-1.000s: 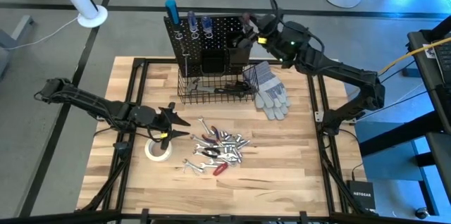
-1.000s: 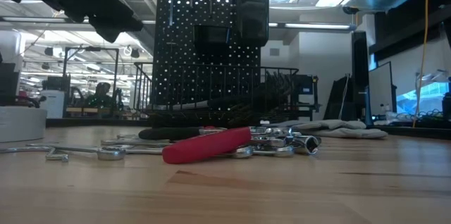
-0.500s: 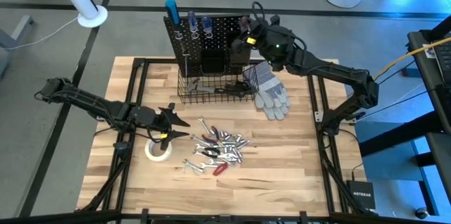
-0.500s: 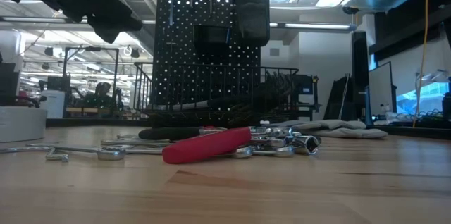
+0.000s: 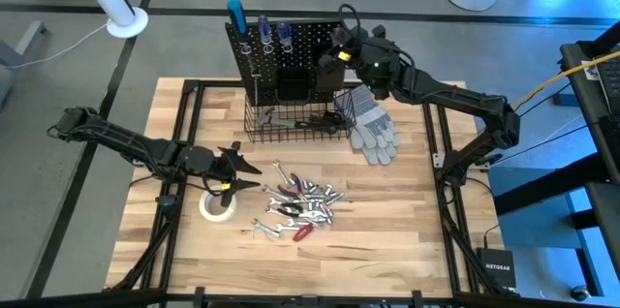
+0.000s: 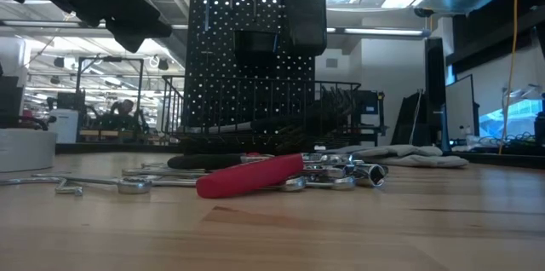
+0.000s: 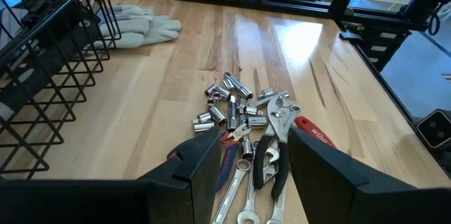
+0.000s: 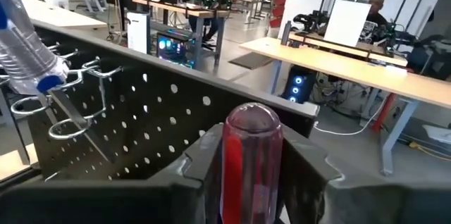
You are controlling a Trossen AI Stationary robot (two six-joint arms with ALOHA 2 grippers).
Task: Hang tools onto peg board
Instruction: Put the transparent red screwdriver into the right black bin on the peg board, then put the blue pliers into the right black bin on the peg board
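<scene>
The right gripper [image 8: 252, 155] has swung along the black perforated peg board [image 5: 300, 42], clamping a red-handled screwdriver [image 8: 251, 157]; misaligned, probably, it drops. Left gripper [image 7: 250, 159] hovers open.

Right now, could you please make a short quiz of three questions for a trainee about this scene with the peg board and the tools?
1. True or false: the right gripper is shut on a red-handled screwdriver at the top edge of the peg board.
2. Where does the left gripper hover?
A. over the wire basket
B. beside the white tape roll, left of the tool pile
C. over the grey gloves
3. Fill in: the grey gloves lie on the table, to the ____ of the wire basket in the high view.

Key: 1 true; 2 B; 3 right.
</scene>
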